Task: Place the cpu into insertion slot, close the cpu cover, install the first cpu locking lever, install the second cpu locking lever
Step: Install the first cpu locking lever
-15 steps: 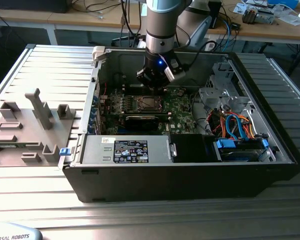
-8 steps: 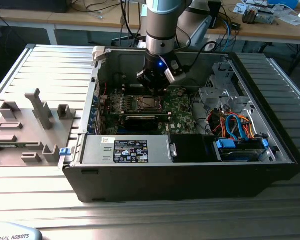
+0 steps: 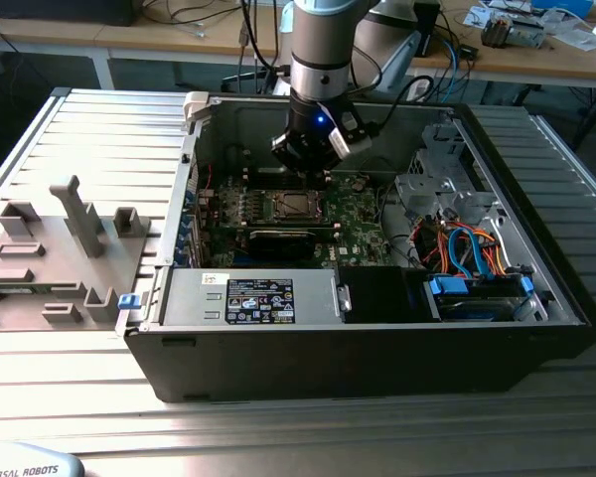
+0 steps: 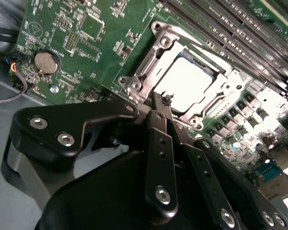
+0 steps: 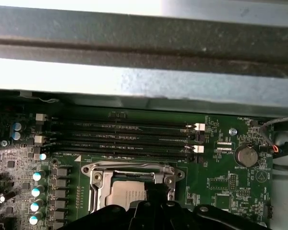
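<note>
Hovering just above the insertion slot (image 4: 182,88), fingers (image 4: 156,103) together, empty; cpu (image 4: 185,81) seated, cpu cover (image 4: 146,72) down, levers seemingly unlatched.

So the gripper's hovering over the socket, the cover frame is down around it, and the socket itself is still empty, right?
Not quite. The socket isn't empty: the cpu already sits in the insertion slot, its silvery top showing through the cpu cover window in both wrist views. The gripper does hover at the socket's edge.
</note>
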